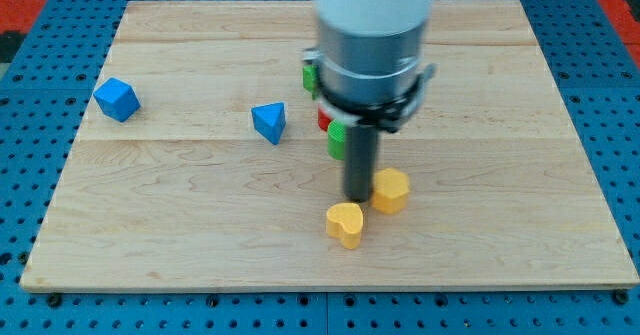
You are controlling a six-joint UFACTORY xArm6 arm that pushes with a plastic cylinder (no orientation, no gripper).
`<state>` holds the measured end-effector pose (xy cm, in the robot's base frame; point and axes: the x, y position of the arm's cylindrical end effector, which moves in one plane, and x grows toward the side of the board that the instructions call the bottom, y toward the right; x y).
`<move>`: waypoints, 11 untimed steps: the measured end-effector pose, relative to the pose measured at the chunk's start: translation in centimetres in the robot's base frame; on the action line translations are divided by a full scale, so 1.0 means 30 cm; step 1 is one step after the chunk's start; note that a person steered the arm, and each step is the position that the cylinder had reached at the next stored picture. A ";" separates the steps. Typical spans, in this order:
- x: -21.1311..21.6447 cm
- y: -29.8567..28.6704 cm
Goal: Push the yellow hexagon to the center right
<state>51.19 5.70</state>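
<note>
The yellow hexagon [391,190] lies on the wooden board [200,225], a little below and right of the board's middle. My tip [358,197] stands right against the hexagon's left side. A yellow heart-shaped block [345,224] lies just below and left of my tip. The arm's wide grey body hides the board's upper middle.
A blue block [117,99] sits at the view's left. A blue triangular block [269,122] sits left of the arm. Green blocks [338,140] [311,77] and a red block [324,119] peek out from behind the arm.
</note>
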 end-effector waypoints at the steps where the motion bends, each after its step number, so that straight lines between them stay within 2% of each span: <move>1: -0.090 0.199; 2: -0.078 0.126; 3: 0.023 0.043; 4: 0.070 0.173; 5: 0.016 0.356; 6: -0.140 0.456; 9: -0.141 0.437; 11: -0.147 0.506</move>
